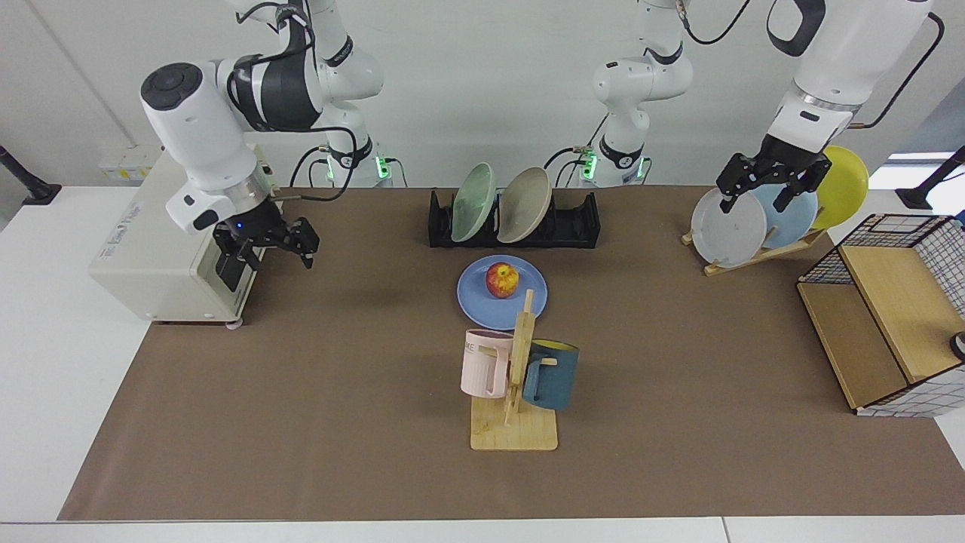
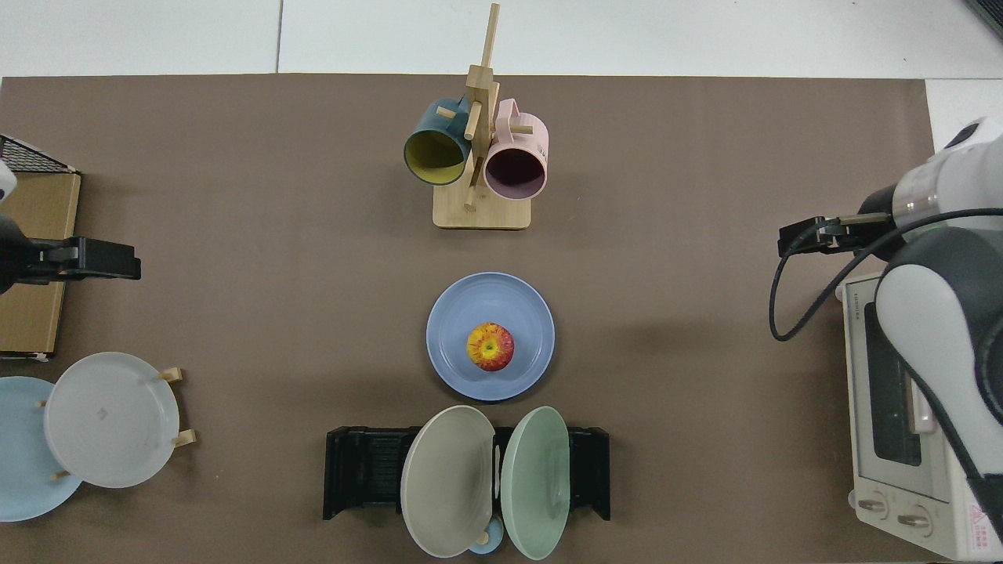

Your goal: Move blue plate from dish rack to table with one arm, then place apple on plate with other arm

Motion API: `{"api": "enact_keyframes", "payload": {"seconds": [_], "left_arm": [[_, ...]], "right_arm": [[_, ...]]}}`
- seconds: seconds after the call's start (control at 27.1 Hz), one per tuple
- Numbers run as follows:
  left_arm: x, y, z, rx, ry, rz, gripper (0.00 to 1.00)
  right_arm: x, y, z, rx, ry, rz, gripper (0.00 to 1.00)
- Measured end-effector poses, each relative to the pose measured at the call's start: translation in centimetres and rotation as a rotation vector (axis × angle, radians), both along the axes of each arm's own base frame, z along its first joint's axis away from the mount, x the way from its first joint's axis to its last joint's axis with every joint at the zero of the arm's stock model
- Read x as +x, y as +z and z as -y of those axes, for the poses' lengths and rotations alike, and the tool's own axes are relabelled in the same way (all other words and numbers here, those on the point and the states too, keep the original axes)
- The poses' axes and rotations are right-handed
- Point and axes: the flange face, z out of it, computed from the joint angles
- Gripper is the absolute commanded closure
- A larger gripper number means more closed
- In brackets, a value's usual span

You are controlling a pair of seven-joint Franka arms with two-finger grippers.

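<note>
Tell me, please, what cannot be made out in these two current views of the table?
- Small blue thing under the dish rack's two plates, top view: mostly covered by them.
- Right arm, top view: partly cut off by the frame edge beside the toaster oven.
- Left end effector, top view: partly cut off by the frame edge.
- Wire basket, both views: cropped.
</note>
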Motion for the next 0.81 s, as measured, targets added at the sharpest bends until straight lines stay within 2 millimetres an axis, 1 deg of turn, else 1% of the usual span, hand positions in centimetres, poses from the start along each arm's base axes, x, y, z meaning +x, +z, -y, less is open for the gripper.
{"api": "enact_keyframes", "payload": {"seconds": [0.07,0.18,0.3,0.41,0.66,0.81], "left_arm": [[0.0,0.0,0.0,0.000,0.000,0.000,0.00],[0.0,0.0,0.0,0.000,0.000,0.000,0.00],[0.0,0.0,0.1,0.000,-0.001,0.000,0.00],[0.0,0.0,0.2,0.000,-0.004,0.001,0.00],[0.0,0.0,1.8,0.002,-0.032,0.001,0.00],[0.0,0.0,1.9,0.002,-0.034,0.000,0.00]], "right_arm": [[-0.5,1.8,0.3,-0.006,-0.004,-0.005,0.00],[-0.6,4.0,0.7,-0.009,-0.009,0.009,0.00],[-0.5,5.4,0.9,-0.009,-0.013,0.026,0.00],[-0.3,5.4,1.0,-0.009,-0.025,0.022,0.00],[0.6,3.9,1.3,-0.012,-0.066,0.008,0.00],[1.0,3.5,1.3,-0.012,-0.086,0.015,0.00]]}}
